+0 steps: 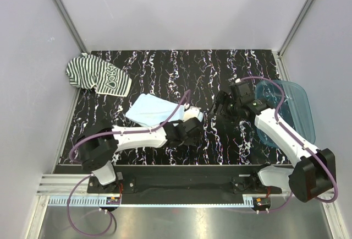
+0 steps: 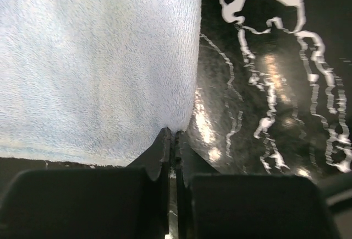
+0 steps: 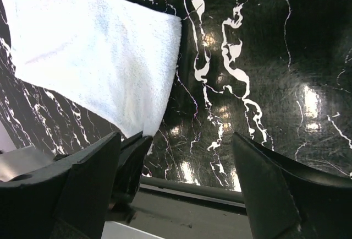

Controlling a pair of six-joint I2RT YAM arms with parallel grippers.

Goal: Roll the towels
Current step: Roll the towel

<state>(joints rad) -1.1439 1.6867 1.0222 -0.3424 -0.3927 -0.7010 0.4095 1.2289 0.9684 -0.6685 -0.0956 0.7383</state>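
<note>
Left fingers (image 2: 164,153) are pressed together, pinching a near corner of the pale blue towel (image 1: 151,109), which lies flat in the middle of the desk (image 1: 181,65). Right fingers (image 3: 267,181) are spread wide near that corner, holding nothing. Farther back, the striped towel (image 1: 96,75) sits bunched in the far left corner.

I see black marbled table (image 1: 165,74): striped towel (image 1: 98,76) crumpled far left, pale blue towel (image 1: 149,109) flat left of centre, blue tray (image 1: 297,98) right edge, possibly overhanging.
</note>
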